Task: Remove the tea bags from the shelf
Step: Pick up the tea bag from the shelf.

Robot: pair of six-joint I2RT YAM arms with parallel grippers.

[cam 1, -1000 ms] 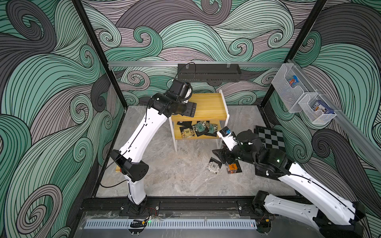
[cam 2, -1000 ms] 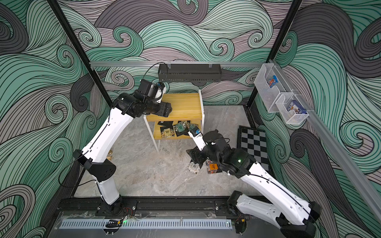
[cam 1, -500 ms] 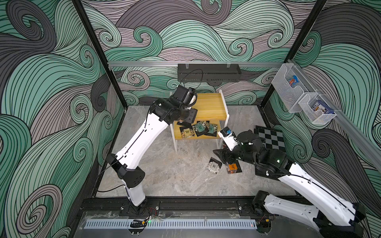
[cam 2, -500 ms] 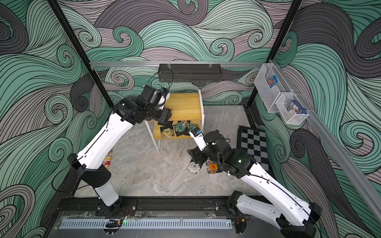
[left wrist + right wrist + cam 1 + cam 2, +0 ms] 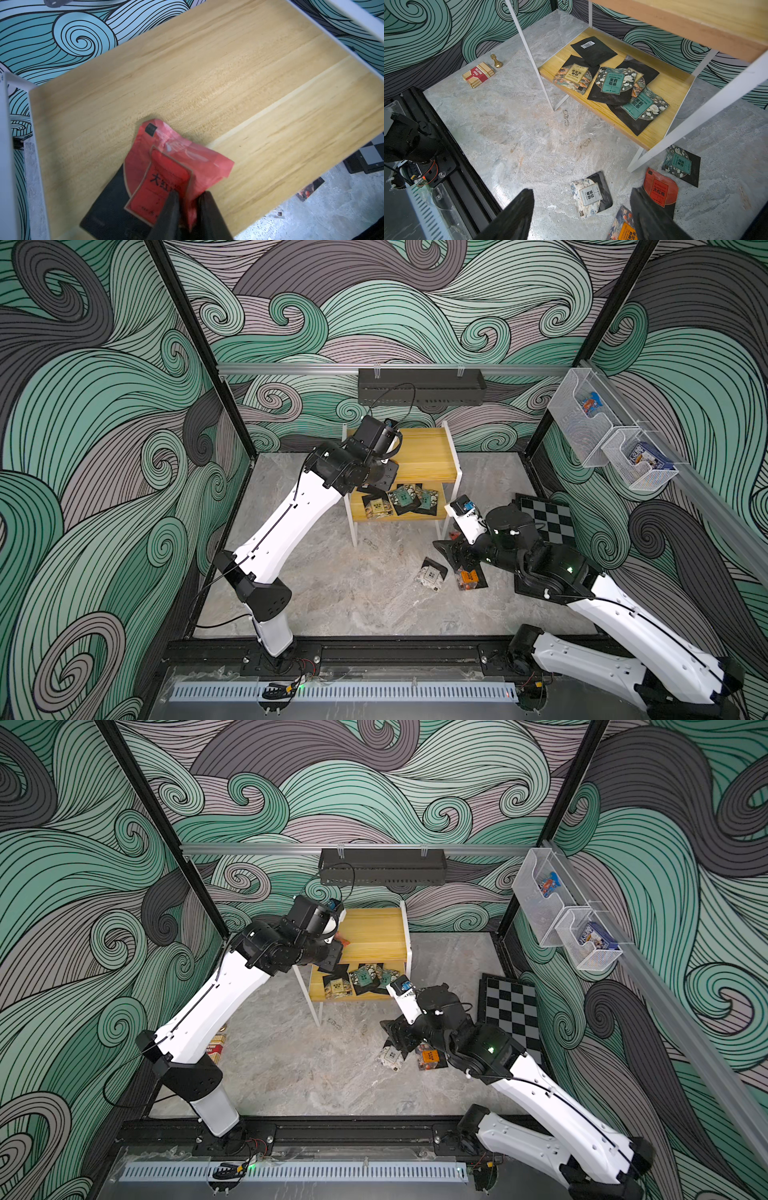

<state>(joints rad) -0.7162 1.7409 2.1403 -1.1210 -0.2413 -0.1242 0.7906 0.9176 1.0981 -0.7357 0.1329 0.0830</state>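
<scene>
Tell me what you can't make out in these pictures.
Lower board, back part: hidden under the top board in both top views.
Red tea bag: blurred, partly covered by the left gripper, left wrist view.
Orange tea bag: cut by the right wrist view's edge.
Packets in clear bins: too small to read, top views.

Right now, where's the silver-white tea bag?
In both top views the silver-white tea bag lies on the floor in front of the shelf, beside the orange tea bag, by the right gripper.

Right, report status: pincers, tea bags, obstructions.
Left pincer shut on red tea bag at shelf top board. Right pincer open, empty, above floor. Several tea bags on lower board, four more on floor. No obstruction seen.
</scene>
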